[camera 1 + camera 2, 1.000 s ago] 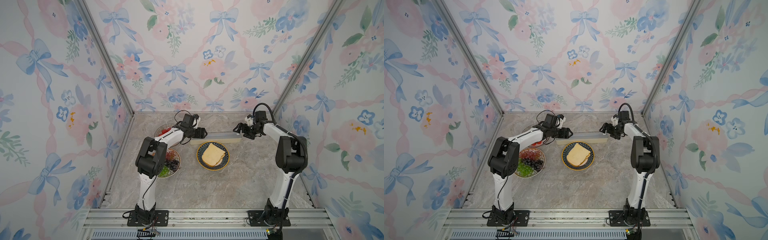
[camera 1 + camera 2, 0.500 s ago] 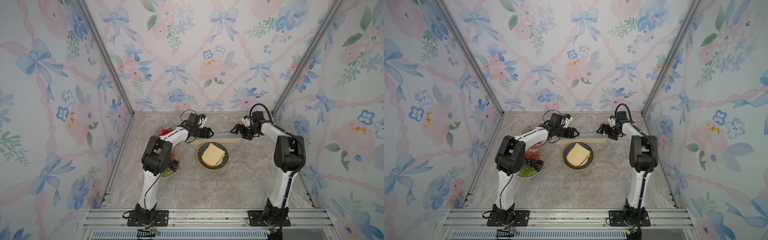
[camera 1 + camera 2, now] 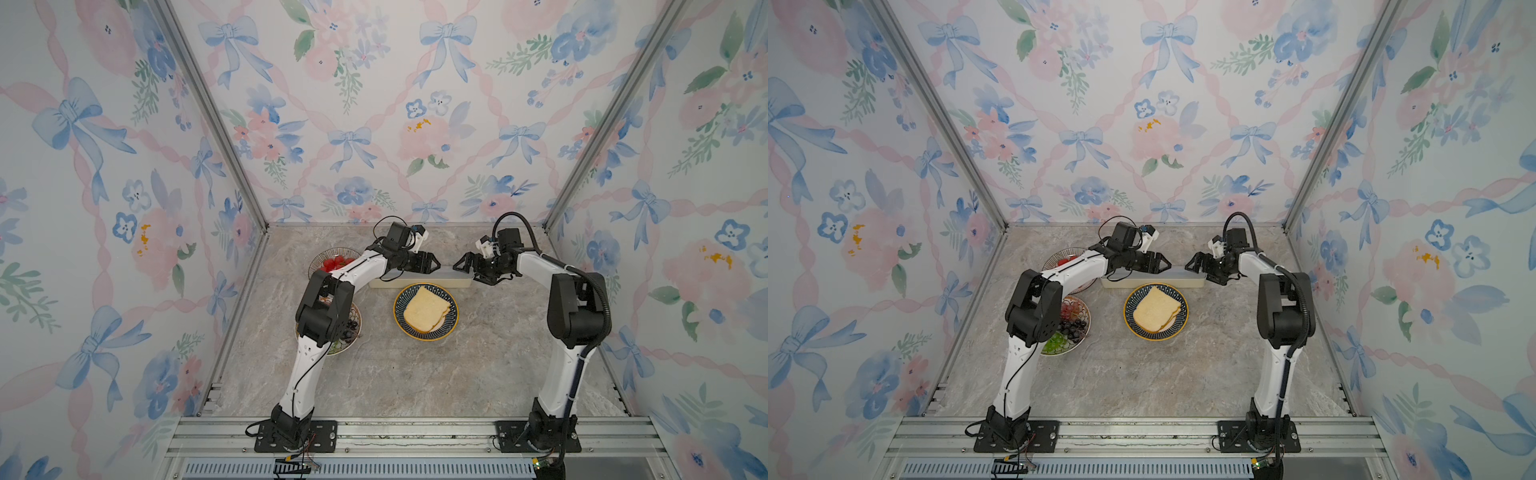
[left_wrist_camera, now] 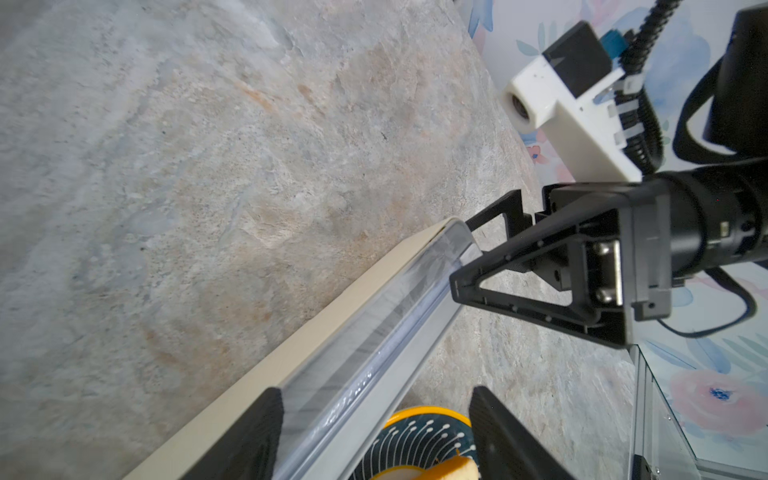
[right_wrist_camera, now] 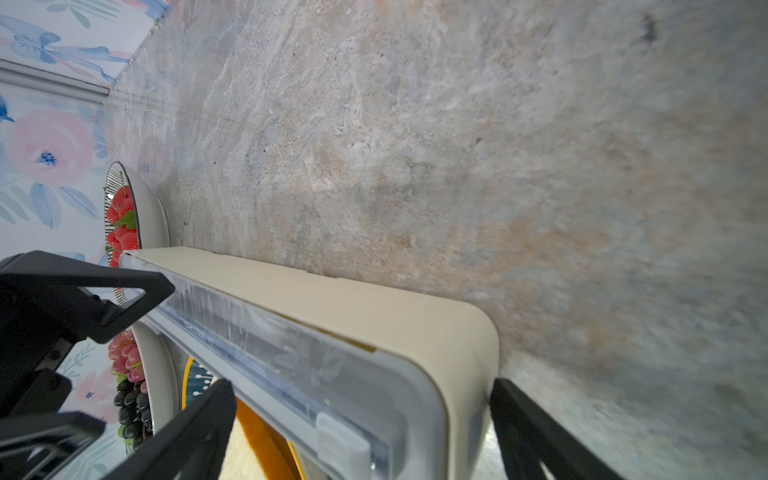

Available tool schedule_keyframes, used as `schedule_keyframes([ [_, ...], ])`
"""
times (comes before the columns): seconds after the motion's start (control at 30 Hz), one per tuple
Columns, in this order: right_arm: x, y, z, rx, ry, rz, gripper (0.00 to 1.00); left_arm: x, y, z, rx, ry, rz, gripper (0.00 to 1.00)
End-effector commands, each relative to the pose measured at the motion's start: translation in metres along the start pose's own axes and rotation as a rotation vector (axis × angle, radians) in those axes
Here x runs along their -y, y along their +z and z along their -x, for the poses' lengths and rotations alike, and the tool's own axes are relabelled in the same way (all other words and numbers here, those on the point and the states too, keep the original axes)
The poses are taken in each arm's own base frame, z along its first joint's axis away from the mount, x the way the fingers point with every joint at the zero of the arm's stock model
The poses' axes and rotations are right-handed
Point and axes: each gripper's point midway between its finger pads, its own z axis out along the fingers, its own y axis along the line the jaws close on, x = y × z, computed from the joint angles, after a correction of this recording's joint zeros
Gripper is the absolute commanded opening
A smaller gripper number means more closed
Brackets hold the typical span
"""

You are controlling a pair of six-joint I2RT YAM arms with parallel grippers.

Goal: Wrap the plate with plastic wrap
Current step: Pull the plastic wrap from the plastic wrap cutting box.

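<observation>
Nearest you, the marble surface point(image 3: 415, 382) lies bare in front of both arm bases. Further in, at the centre, the plate point(image 3: 400, 309) sits uncovered with a slice of bread point(image 3: 427, 309) on it. To its left, a grape plate point(image 3: 1087, 316) is half hidden under the elbow of the left arm point(image 3: 324, 307).

Just behind the plate, the long cream box point(image 3: 453, 279) lies crosswise on the surface. The wrap point(image 4: 365, 328) shows only as a glossy strip along the box top, and none is drawn out.

The change: over the last second both hands have slid inward along the box from its ends. The left hand point(image 3: 434, 265) and right hand point(image 3: 457, 266) now face each other tip to tip above the box, near but apart. Each hand's fingers stand apart and straddle the box, and neither is clamped on it. You are probably still lining up to hold the box and find the film edge, so wrapping has not begun.

Farthest back, a strawberry bowl point(image 3: 328, 252) sits behind the left arm.

In the way:
- The plate crowds the box's front side.
- The left arm reaches over both fruit dishes.
- The two hands could knock together.
</observation>
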Motion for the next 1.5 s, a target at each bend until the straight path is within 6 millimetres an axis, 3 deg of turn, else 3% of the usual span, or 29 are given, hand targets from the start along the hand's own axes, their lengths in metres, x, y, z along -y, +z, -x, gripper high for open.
schedule_keyframes([
  [0.0,-0.021,-0.024,0.015,0.08,-0.063,0.017,0.97,0.01,-0.055,0.051,0.135,0.118,0.068,0.74],
  [0.07,-0.018,-0.038,0.023,0.122,-0.078,-0.01,0.97,0.001,-0.084,0.062,0.179,0.179,0.133,0.74],
  [0.17,-0.012,-0.056,0.031,0.169,-0.121,-0.06,0.97,-0.025,-0.119,0.062,0.197,0.247,0.228,0.74],
  [0.33,-0.012,-0.075,0.03,0.165,-0.269,-0.12,0.97,-0.065,-0.147,0.04,0.15,0.36,0.268,0.72],
  [0.57,-0.024,-0.075,0.022,0.113,-0.457,-0.123,0.97,-0.086,-0.117,0.01,0.035,0.517,0.164,0.72],
  [0.93,-0.025,-0.066,0.01,0.052,-0.483,-0.127,0.97,-0.103,-0.064,-0.012,-0.054,0.529,0.054,0.65],
  [1.2,-0.024,-0.063,0.008,0.039,-0.484,-0.133,0.97,-0.107,-0.049,-0.017,-0.075,0.532,0.04,0.62],
  [1.47,-0.029,-0.057,0.006,-0.001,-0.522,-0.126,0.97,-0.103,-0.04,-0.035,-0.11,0.523,-0.027,0.49],
])
